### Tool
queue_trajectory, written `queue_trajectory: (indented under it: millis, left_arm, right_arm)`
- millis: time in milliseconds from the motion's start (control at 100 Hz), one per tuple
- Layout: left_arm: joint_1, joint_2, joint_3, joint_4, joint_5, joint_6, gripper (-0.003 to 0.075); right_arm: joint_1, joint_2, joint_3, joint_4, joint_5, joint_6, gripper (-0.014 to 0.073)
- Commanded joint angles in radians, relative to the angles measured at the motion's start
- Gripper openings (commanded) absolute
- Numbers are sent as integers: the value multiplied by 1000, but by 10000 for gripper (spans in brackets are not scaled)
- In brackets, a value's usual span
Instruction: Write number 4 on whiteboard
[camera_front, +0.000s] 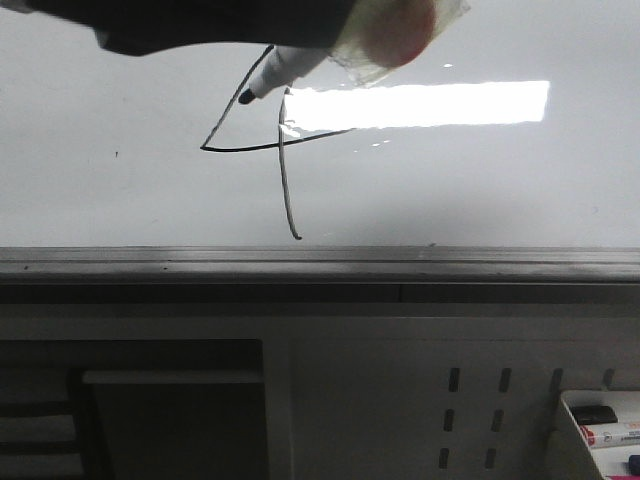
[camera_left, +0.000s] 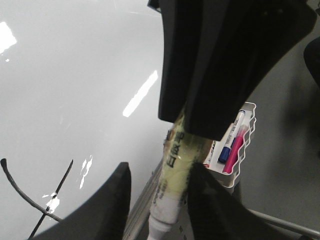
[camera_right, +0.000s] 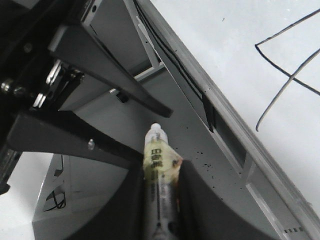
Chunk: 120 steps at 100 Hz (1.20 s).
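The whiteboard (camera_front: 480, 190) carries a thin black number 4 (camera_front: 250, 149), whose strokes also show as the number 4 (camera_right: 289, 77) in the right wrist view. A white marker (camera_front: 285, 68) wrapped in yellowed tape hangs at the top of the front view. Its black tip lies over the 4's slanted stroke; contact cannot be told. My right gripper (camera_right: 159, 200) is shut on the marker (camera_right: 159, 170). My left gripper (camera_left: 160, 200) is open around the same marker (camera_left: 175, 170), which leans on one finger with a gap at the other. A dark gripper body covers the marker's upper part.
A grey metal rail (camera_front: 320, 265) runs under the board. Below it is a grey perforated panel (camera_front: 470, 410) and a white wire tray (camera_left: 245, 155) with a blue and a pink marker. A dark recess (camera_front: 170, 420) lies at the lower left.
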<state>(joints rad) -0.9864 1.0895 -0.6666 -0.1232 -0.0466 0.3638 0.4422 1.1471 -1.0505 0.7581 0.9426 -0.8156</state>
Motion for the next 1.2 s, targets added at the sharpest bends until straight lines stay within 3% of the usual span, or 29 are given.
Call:
queue_trajectory:
  millis: [0,450,1190]
  left_arm:
    - [-7,-14,-36,4,-61,-7,241]
    - [-7,-14,-36,4,-59,-7,241]
    - [-7,36,-114,55,78,-7,240]
  right_arm:
    - [5,-16,-33,41,-11,-27,-45]
    - [5,-12,-33,108,-24,-131,-45]
    - [5,-12,-33,81,-5,-147,-45]
